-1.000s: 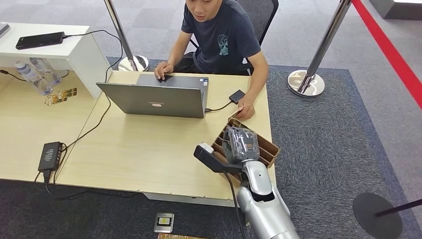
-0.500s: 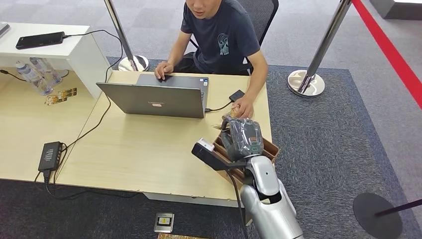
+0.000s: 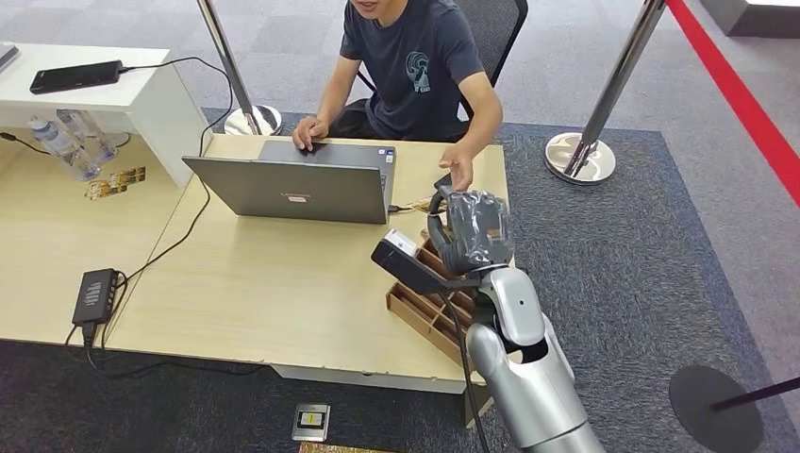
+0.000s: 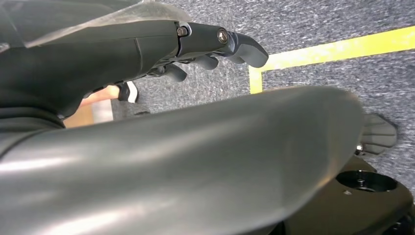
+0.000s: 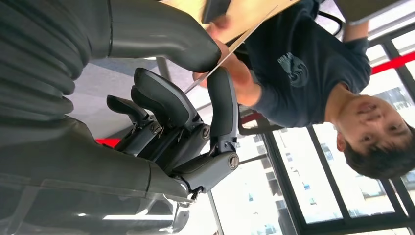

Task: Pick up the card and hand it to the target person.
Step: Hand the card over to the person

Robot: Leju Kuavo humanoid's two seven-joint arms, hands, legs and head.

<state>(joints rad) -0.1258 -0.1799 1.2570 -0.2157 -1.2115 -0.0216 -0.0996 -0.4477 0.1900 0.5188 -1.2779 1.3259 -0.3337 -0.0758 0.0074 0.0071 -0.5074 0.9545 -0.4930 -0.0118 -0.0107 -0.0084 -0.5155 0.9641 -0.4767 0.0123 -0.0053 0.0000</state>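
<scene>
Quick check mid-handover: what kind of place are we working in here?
Probably an office or demo hall reception desk: a person sits at a laptop on a wooden desk, chrome queue stanchions stand on grey carpet, and large windows show in the right wrist view.

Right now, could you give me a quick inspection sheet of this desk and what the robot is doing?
Surface: light wooden table with a laptop.
Job's things: card raised toward the person's hand; wooden tray below.
Clutter: phone and bottles on the side desk.
Hands: right hand pinches the card; left hand hangs over carpet, holding nothing.
Cables: power brick with leads at the table's edge.
Surroundings: grey carpet, stanchion.
</scene>
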